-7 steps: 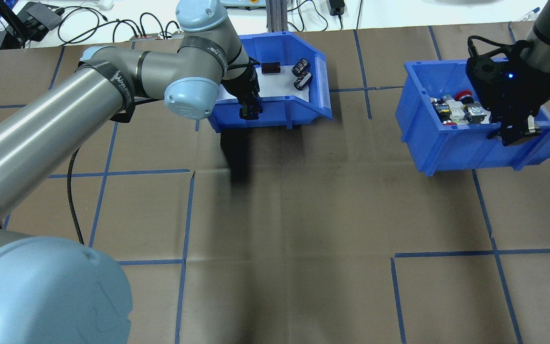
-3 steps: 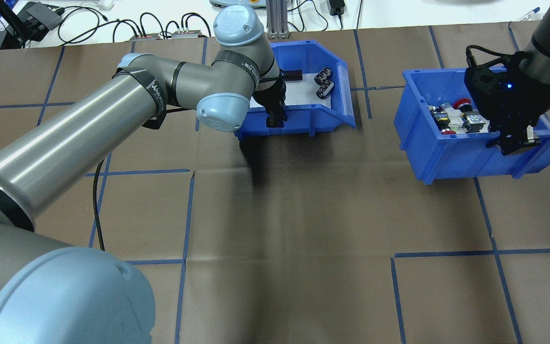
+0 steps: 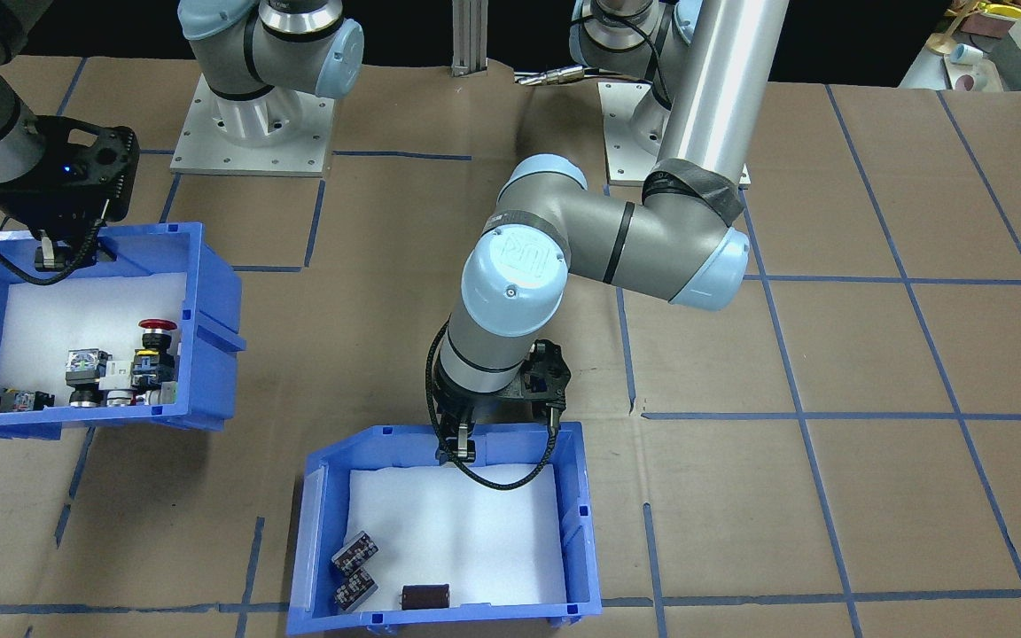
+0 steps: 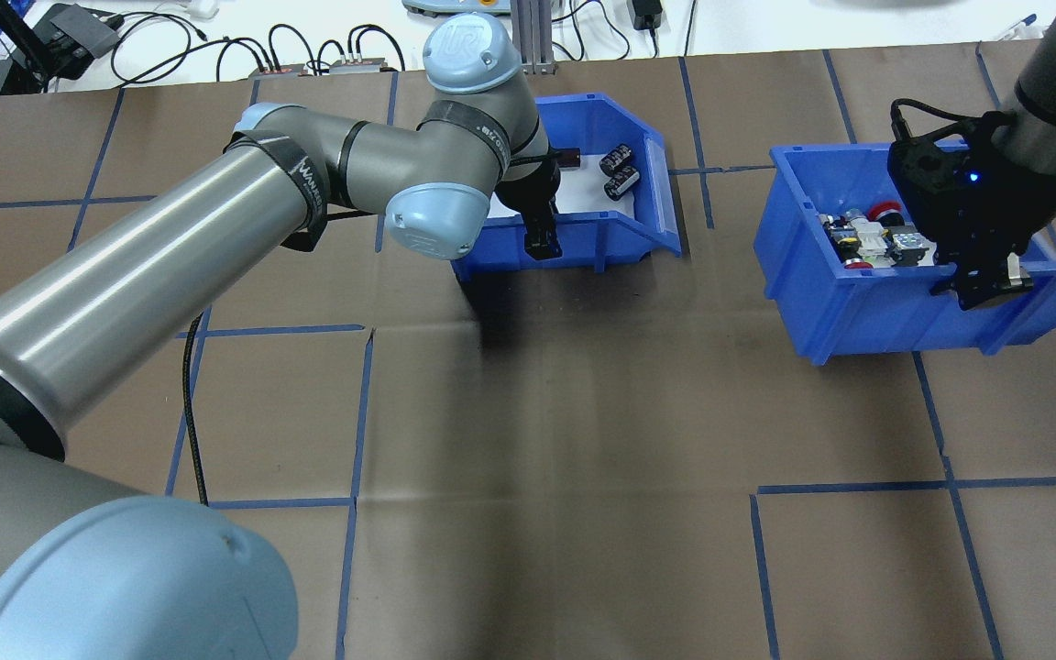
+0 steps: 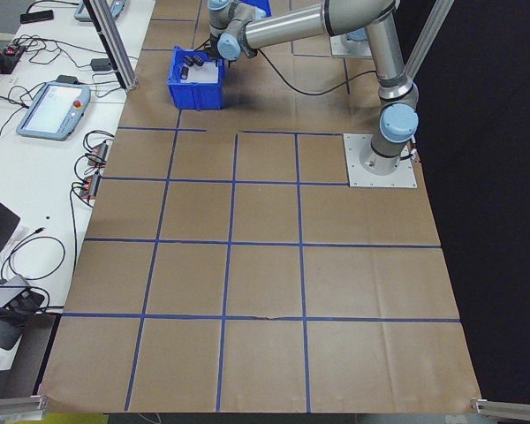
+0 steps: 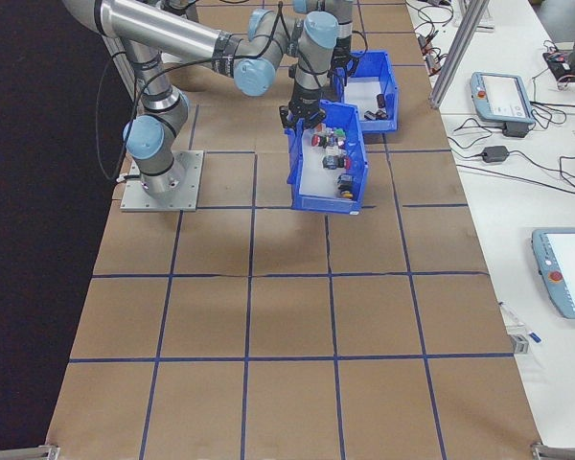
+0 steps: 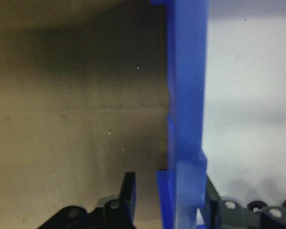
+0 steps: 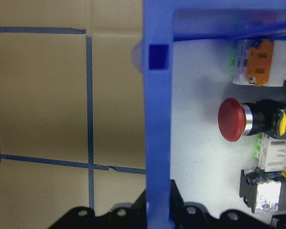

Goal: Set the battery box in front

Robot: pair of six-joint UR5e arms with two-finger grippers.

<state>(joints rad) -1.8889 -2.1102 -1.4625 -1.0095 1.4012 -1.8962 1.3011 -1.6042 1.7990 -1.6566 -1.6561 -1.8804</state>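
Being let go at its near wall by the left gripper (image 4: 542,246), one finger inside and one outside, the battery box (image 4: 640,231) with three dark battery packs (image 4: 620,178) lying beyond the fingers, and gripped by the right gripper (image 4: 982,282), the switch bin (image 4: 858,307).
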